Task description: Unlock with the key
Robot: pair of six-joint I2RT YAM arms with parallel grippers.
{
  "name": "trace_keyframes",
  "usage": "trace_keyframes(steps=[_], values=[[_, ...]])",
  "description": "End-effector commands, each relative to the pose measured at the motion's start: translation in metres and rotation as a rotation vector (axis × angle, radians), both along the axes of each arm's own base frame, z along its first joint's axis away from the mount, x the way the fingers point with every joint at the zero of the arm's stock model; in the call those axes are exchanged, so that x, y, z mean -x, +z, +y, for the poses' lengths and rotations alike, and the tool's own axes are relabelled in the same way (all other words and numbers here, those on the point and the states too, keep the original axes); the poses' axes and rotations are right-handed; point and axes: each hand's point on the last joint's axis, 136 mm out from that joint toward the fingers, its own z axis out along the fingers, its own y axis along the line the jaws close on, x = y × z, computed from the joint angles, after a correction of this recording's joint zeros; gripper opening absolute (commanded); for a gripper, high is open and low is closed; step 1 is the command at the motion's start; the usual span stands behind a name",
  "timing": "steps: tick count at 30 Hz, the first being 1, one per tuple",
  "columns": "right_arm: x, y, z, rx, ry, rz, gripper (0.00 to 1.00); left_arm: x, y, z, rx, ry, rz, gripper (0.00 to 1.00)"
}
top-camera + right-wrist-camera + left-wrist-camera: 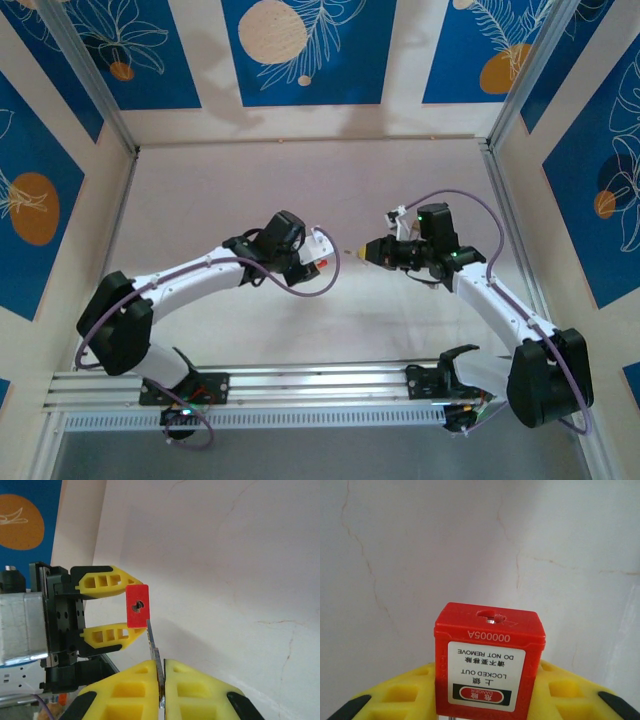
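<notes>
right gripper [161, 666] is pinched shut on the key [153, 647], its yellow fingers [200, 690] pressed together with the thin blade sticking up between them. the blade's tip reaches the lower edge of the red padlock [141, 595], just below the keyhole [136, 607] and not in it; whether it touches, i cannot tell. left gripper [130, 608] is part open, clamped on the padlock's sides, keyhole end facing the key. both grippers hang close together above the table [300, 180].
</notes>
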Motion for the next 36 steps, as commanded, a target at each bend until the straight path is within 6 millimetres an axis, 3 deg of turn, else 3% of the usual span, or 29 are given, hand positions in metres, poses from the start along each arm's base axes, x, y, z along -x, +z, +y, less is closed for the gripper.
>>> trace_keyframes(steps=[1,8,19,36], values=[[0.006,0.004,0.006,0.043,0.044,-0.032,0.09,0.013,0.017,-0.014,0.075,-0.079,-0.009,0.23],[0.011,0.007,0.016,0.043,0.087,-0.05,0.09,0.032,0.017,-0.016,0.019,-0.151,-0.089,0.22],[0.017,0.004,0.022,0.028,0.121,-0.036,0.09,0.025,0.023,-0.014,0.001,-0.143,-0.221,0.22],[0.028,-0.009,0.035,0.018,0.174,0.0,0.09,0.022,0.018,-0.013,-0.023,-0.136,-0.213,0.19]])
